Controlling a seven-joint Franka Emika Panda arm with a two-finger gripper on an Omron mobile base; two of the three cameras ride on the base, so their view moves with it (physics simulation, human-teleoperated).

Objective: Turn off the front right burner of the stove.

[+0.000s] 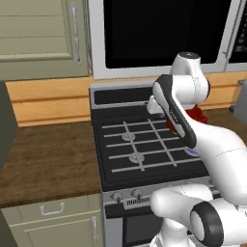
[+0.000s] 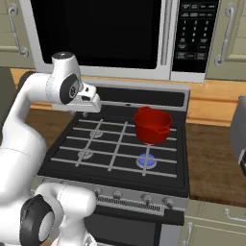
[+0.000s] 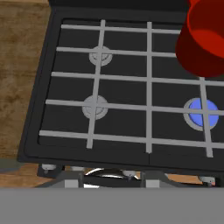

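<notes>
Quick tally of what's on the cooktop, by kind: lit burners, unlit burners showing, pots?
Lit burners: 1, the front right burner glowing blue.
Unlit burners showing: 2, front left and back left.
Pots: 1, a red pot on the stove at back right.
Total: 4.

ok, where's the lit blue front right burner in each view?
Left base view: blue-glowing front right burner, right of centre, partly behind the white arm.
Right base view: lower centre.
Hand view: right edge, mid-height.
Shared landmark: red pot just behind it.
</notes>
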